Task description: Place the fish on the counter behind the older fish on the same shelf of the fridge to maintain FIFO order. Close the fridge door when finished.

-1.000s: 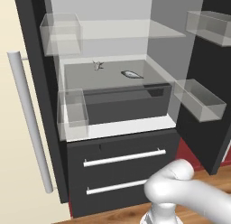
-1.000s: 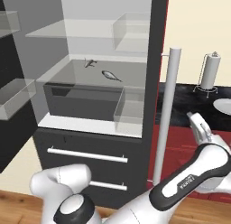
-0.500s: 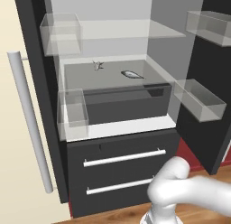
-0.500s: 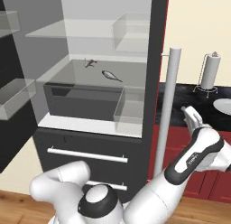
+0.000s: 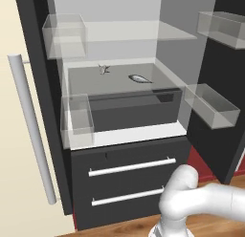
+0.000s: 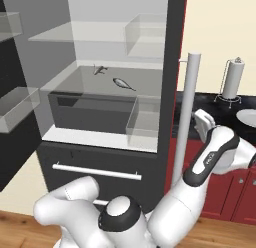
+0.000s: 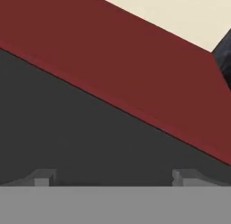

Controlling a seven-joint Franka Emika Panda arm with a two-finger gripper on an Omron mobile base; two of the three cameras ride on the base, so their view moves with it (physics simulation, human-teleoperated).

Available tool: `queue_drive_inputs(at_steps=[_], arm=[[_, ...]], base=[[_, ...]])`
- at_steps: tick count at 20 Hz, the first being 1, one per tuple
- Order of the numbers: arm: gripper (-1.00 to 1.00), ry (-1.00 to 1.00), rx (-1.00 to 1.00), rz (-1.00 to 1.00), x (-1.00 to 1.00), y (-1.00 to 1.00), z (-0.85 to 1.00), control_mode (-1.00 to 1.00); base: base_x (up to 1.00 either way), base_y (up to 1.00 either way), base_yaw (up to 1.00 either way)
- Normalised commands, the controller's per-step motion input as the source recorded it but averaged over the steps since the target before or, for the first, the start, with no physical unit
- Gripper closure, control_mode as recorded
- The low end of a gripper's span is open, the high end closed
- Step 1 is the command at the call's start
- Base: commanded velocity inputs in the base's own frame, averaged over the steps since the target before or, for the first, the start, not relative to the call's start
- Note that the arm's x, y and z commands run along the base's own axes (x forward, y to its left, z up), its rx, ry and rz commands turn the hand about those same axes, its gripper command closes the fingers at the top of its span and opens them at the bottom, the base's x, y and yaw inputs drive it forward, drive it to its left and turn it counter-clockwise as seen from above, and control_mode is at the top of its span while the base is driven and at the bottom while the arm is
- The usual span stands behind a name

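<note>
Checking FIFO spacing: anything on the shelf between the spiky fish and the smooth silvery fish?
Nothing. In the left base view the fish and the older fish lie apart on the shelf, bare glass between them; the right base view agrees.

Flat, even rendered light, bright with no visible source. The fridge (image 5: 119,88) interior reads pale grey, and the clear bins throw only faint soft shade toward 6 o'clock. No glare or hard highlights on the silver handle (image 6: 186,117). Edges stay sharp, with slight coarseness. The hand view shows plain, untextured colour blocks without blur.
</note>
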Motion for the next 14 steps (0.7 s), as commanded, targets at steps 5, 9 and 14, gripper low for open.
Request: queue_drive_inputs(at_steps=[5, 9, 14], arm=[[-1.00, 0.00, -0.14, 0.01, -0.19, 0.85, 0.00, -1.00], [-1.00, 0.00, -0.13, 0.00, -0.07, 0.99, 0.00, -1.00], [-1.00, 0.00, -0.11, 0.00, 0.00, 1.00, 0.00, -1.00]], base=[[0.00, 0.00, 0.00], [0.00, 0.00, 0.00], [0.00, 0.00, 0.00]])
